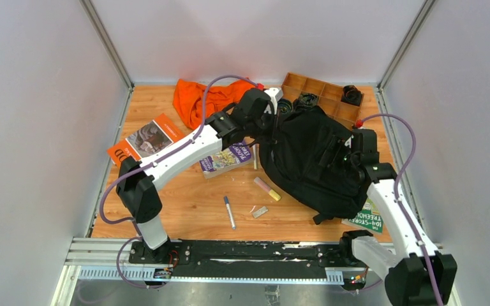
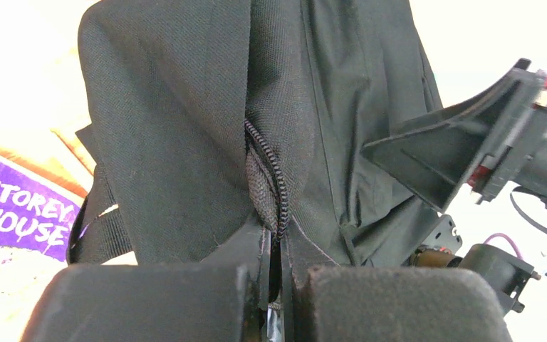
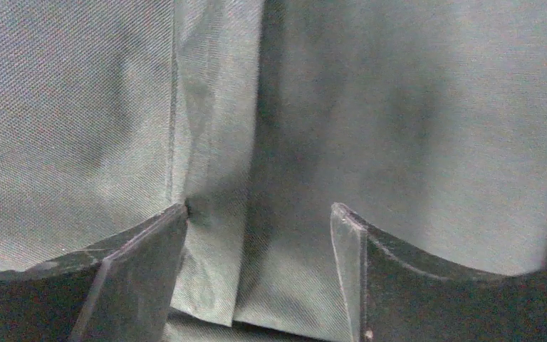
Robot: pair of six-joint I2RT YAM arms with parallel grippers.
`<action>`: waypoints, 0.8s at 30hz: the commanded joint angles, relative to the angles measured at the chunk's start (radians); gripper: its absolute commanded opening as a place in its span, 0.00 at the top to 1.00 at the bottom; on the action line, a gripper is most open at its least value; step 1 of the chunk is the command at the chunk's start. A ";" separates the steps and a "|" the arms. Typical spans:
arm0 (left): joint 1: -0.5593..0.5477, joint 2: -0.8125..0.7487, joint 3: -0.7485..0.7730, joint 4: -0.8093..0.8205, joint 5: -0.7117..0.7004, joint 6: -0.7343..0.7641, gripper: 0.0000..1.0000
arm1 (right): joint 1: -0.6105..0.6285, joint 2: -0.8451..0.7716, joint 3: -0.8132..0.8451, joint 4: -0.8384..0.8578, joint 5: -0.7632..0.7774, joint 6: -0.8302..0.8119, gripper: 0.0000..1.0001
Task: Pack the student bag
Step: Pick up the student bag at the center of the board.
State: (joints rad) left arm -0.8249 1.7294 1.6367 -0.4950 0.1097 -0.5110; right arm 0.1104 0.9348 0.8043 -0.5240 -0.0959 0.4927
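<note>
Backpack (image 1: 312, 169), 3 o'clock: I judge it soft and floppy. Left pincer (image 2: 278, 281) pinches its zipper edge (image 2: 276, 182); right pincer (image 3: 256, 214) is spread.

we see the student bag (image 1: 316, 162) all black, a fine plain weave with black zipper teeth just ahead of the left gripper (image 2: 278, 278), whose pads (image 2: 399, 303) are black too. off to that gripper's left lies a bright orange cloth (image 1: 201, 99); also to its left, a purple book (image 1: 226, 159) with white lettering and an orange-covered book (image 1: 147, 140). nearer the robot's base than the right gripper (image 3: 258, 214), a green book (image 1: 367, 217) with white letters. the table (image 1: 191, 204) is warm wood grain.
</note>
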 commanded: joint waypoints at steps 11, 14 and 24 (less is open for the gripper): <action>0.003 0.016 0.019 0.028 0.171 0.104 1.00 | -0.086 0.139 0.117 0.172 -0.178 0.027 1.00; 0.003 0.021 0.014 0.059 0.183 0.091 1.00 | -0.086 0.117 0.200 0.145 -0.127 -0.002 1.00; 0.031 0.181 0.147 0.093 0.037 0.029 1.00 | -0.085 0.255 0.420 0.218 -0.044 -0.071 1.00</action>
State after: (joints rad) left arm -0.8062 1.8465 1.7428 -0.4652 0.1822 -0.4606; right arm 0.0425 1.1458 1.1473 -0.4324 -0.2066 0.4690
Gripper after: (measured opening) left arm 0.028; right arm 0.022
